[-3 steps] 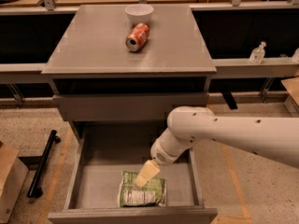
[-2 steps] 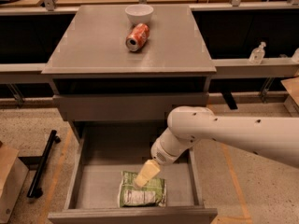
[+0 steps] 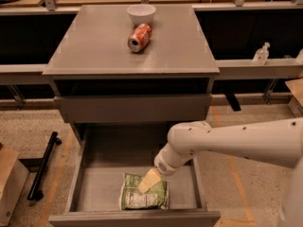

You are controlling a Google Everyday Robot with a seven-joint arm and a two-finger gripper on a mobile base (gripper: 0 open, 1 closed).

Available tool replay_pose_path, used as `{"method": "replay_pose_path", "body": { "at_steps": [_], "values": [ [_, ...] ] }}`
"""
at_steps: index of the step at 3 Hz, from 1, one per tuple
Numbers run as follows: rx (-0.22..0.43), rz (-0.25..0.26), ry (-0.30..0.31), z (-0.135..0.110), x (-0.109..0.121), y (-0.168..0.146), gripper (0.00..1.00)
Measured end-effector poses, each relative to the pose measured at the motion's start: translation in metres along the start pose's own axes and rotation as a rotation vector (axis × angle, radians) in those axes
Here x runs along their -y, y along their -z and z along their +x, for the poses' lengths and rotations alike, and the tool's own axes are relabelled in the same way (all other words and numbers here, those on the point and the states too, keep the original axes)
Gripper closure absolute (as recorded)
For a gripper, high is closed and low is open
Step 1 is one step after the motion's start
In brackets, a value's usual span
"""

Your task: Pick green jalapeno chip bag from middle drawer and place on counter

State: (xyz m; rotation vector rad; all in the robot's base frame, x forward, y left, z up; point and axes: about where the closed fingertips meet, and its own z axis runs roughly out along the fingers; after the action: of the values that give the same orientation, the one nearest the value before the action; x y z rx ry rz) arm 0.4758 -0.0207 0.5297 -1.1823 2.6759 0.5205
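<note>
The green jalapeno chip bag point(image 3: 142, 198) lies flat on the floor of the open middle drawer point(image 3: 90, 183), near its front wall. My gripper point(image 3: 148, 181) reaches down into the drawer from the right on a white arm and sits over the bag's upper middle, its pale fingers still some way above the foil. The counter point(image 3: 104, 41) is the grey cabinet top above the drawer.
An orange-red soda can point(image 3: 139, 37) lies on its side on the counter, with a white bowl point(image 3: 141, 13) behind it. A shallower shut drawer front point(image 3: 132, 109) sits above the open one. A black bar point(image 3: 43, 167) lies on the floor at left, beside a cardboard box point(image 3: 8, 186).
</note>
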Motion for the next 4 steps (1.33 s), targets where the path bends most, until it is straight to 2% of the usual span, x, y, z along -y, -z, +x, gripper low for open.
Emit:
{"method": "replay_pose_path", "body": {
  "at_steps": [1, 2, 3, 4],
  "values": [
    [-0.035, 0.037, -0.083, 0.000, 0.013, -0.043, 0.00],
    [-0.073, 0.028, -0.191, 0.002, 0.021, -0.092, 0.00],
    [-0.131, -0.006, -0.258, 0.011, 0.019, -0.137, 0.00],
    [-0.169, -0.053, -0.317, 0.022, 0.016, -0.167, 0.18]
  ]
}}
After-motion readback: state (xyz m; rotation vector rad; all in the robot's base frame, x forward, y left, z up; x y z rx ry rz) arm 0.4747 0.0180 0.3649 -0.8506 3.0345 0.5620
